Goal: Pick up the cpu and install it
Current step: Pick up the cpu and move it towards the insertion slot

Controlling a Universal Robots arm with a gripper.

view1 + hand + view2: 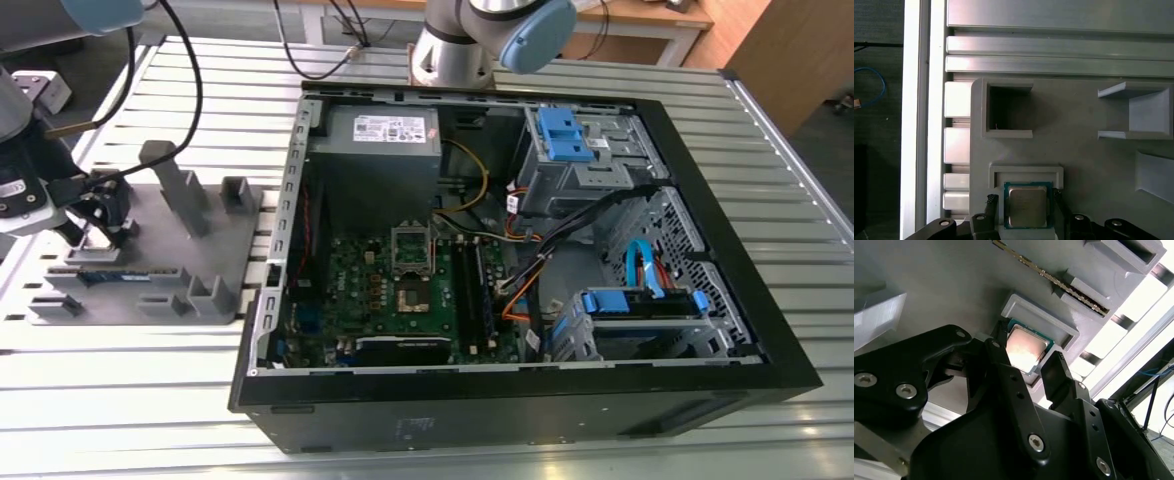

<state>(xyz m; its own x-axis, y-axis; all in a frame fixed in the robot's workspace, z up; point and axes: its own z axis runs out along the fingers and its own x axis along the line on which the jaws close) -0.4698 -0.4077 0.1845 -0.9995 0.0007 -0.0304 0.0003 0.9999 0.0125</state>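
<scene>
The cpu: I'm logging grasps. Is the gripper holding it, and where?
Not held: the gripper has open fingers beside opposite edges of the cpu, seated in its tray pocket.

You see the cpu (1026, 207) silvery on top with a teal-green rim, black fingers (1056, 377), a plain grey tray (1079, 145), a ribbed silver counter (120, 400), a green motherboard (350, 290) and blue drive latches (561, 135)

A slatted aluminium table (134, 400) lies under everything, its ribs catching pale, even light that is brightest along the rails in the first wrist view. Beyond the table's far edge stands a light wooden desk (638, 12) on white legs. Off the table's far corner (the exterior view's right) rises a brown wooden panel (787, 50), with grey floor (830, 170) beside it.
</scene>
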